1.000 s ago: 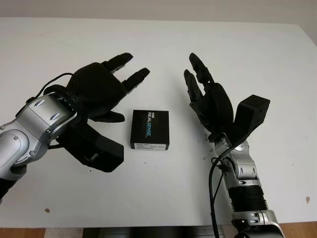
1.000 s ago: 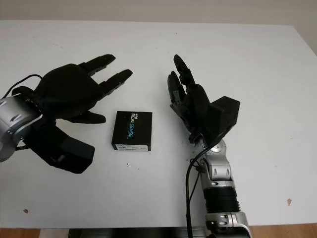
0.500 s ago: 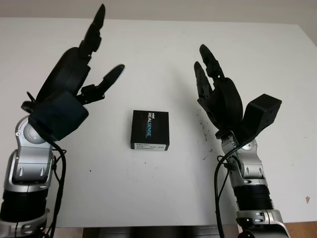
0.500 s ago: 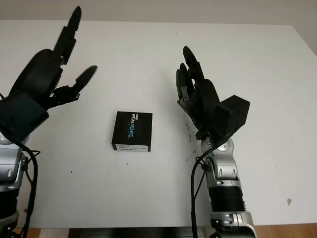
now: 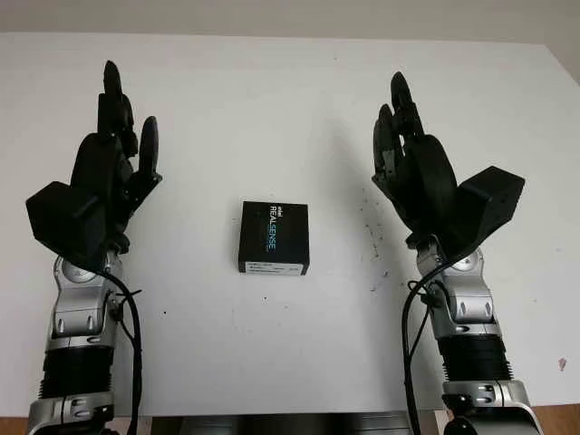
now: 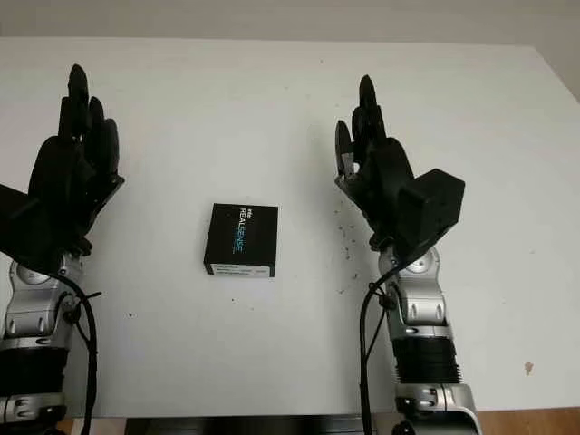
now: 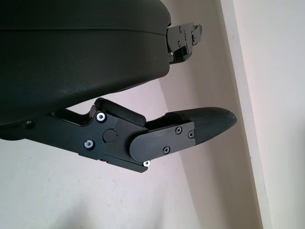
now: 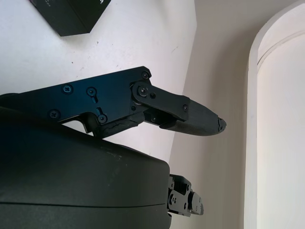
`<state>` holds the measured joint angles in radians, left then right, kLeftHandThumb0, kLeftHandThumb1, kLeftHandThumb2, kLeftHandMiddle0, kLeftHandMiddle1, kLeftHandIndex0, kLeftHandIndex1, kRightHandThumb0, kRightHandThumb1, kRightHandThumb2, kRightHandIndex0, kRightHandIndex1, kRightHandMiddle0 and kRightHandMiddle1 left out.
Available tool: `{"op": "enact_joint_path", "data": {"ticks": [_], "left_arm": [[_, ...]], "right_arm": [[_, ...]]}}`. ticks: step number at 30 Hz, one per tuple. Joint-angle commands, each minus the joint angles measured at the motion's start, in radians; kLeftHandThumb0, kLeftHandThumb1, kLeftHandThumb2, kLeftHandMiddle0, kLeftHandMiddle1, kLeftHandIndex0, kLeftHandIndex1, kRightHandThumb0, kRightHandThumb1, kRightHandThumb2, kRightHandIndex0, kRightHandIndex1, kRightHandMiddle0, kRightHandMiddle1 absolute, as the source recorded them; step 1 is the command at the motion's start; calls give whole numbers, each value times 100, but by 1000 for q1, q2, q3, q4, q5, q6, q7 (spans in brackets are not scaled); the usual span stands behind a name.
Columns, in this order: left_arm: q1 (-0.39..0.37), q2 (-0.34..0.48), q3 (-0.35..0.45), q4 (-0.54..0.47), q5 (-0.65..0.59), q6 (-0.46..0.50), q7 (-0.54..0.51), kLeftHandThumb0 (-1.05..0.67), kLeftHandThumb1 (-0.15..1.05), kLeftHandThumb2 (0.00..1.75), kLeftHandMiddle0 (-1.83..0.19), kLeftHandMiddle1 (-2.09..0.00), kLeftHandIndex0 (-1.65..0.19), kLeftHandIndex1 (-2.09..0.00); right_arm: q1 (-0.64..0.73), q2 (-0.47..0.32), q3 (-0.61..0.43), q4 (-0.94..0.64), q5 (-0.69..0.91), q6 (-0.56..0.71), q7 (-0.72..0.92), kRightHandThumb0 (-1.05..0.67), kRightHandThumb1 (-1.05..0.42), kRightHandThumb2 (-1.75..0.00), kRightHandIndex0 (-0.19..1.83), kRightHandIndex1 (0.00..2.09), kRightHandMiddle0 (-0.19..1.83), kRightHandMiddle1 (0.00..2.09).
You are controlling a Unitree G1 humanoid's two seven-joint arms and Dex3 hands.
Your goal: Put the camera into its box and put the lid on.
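A black box [image 5: 274, 237] printed "REALSENSE" lies shut, lid on, in the middle of the white table [image 5: 290, 100]. A corner of the box [image 8: 71, 16] also appears in the right wrist view. My left hand [image 5: 113, 149] is raised upright to the left of the box, open and holding nothing. My right hand [image 5: 408, 145] stands upright to the right of the box, also open and empty. Neither hand touches the box. No loose camera is visible.
The table's far edge [image 5: 290, 34] meets a pale wall. Small dark specks [image 5: 372, 227] dot the tabletop right of the box. A tiny brown spot [image 5: 562, 364] sits near the front right corner.
My left hand swung from reaching toward the box to an upright pose at the left. My right hand rose and shifted slightly right. The box stayed put.
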<state>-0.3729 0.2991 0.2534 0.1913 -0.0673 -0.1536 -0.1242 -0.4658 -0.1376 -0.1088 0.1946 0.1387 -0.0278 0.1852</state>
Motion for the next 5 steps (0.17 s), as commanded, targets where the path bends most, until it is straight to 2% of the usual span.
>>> {"op": "enact_joint_path", "data": {"ticks": [1,5], "left_arm": [[22,7,9,-10,-8,-7,5,-69,105,70,19,0,19,0],[46,-5,4,-47,-17,0,9,-68,105,68,19,0,19,0]], "right_arm": [[-3,-1,-12,-6,13,3,-1,-64,-105,-72,-19,0,-19,0],[1,3,-12,-5,20,4,-2,-66,-105,-72,-19,0,-19,0]]}}
